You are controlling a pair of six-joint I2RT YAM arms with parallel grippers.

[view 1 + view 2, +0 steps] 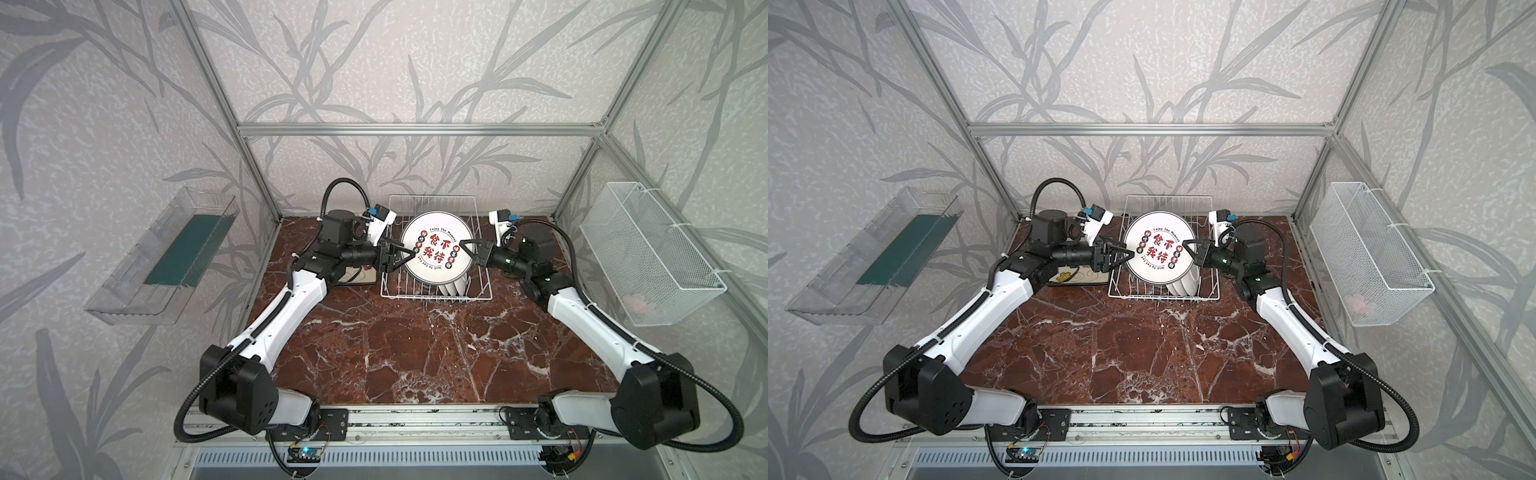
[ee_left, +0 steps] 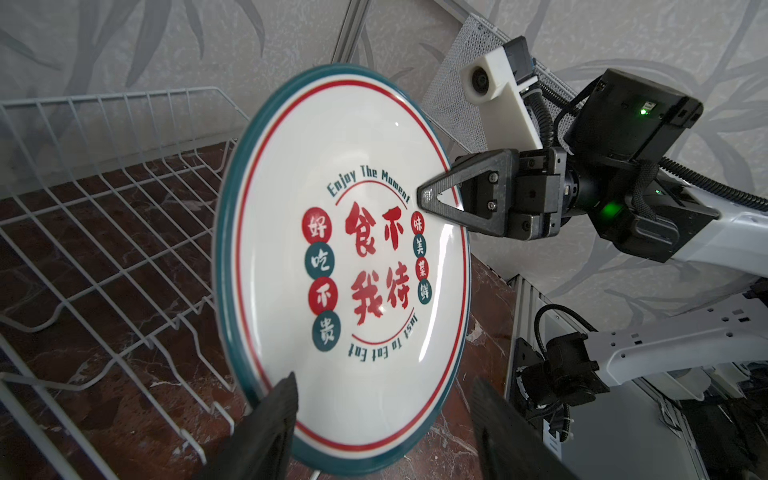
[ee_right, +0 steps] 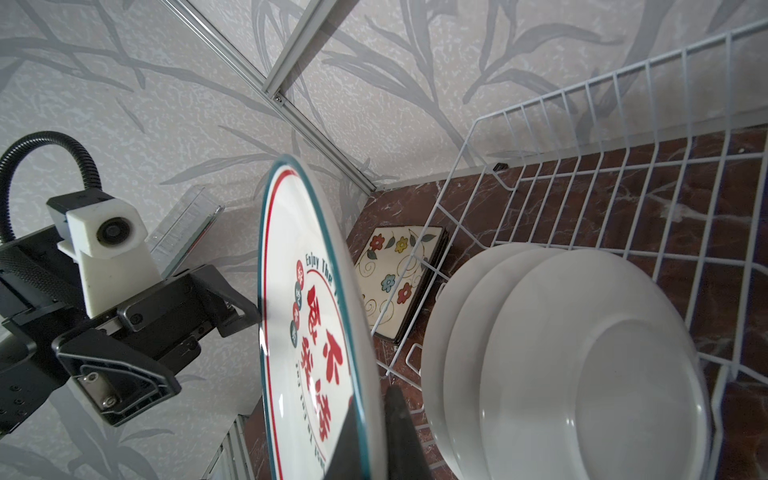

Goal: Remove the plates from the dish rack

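The dish rack stands at the back centre of the surface. Three standing plates sit on edge in its near right part. One raised plate hangs over the rack's middle, between the left gripper at its left edge and the right gripper at its right edge. The square plates lie stacked on the surface, just beside the rack's left side. A tray is mounted on the left wall, a basket on the right wall.
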